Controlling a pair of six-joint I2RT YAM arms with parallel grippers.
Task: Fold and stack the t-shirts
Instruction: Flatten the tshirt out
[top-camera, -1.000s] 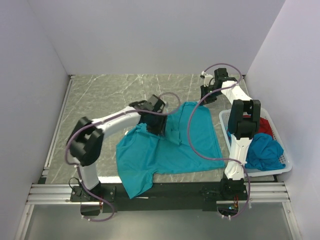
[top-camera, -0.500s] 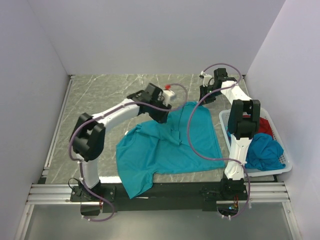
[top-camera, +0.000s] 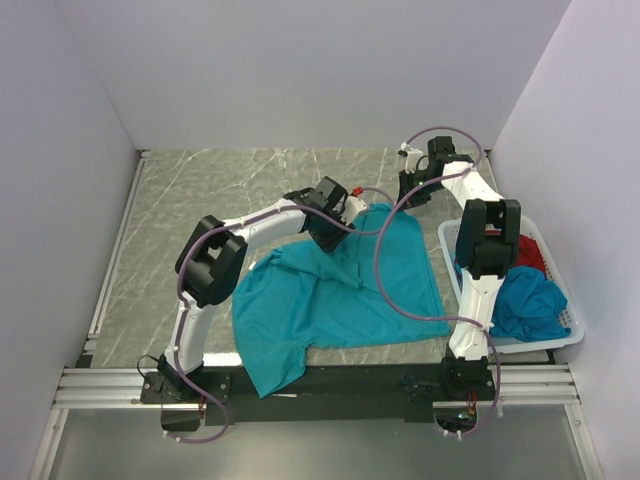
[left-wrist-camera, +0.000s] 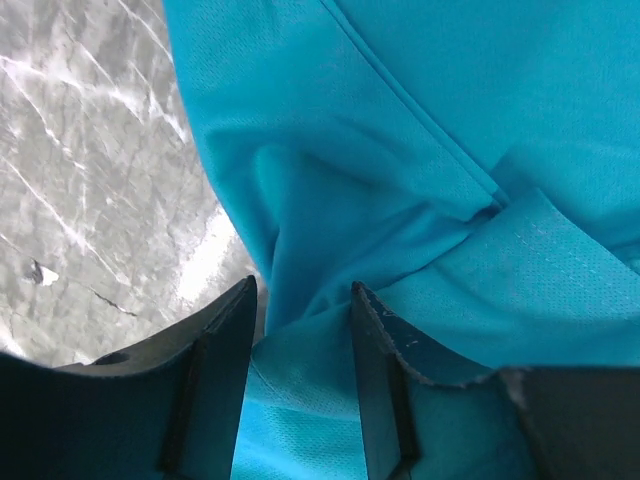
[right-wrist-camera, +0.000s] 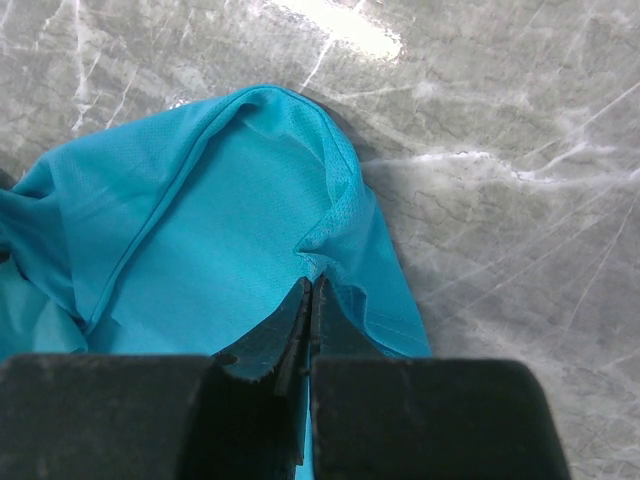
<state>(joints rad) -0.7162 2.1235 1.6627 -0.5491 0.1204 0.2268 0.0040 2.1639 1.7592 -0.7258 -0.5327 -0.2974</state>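
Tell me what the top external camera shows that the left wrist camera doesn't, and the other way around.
Only the top external view shows the white basket at the right edge holding a blue shirt and a red shirt, plus the right gripper at the teal shirt's far right corner. Only the left wrist view shows the left gripper up close, its fingers apart with a fold of fabric bunched between them. Both show the teal shirt spread on the grey marbled table.
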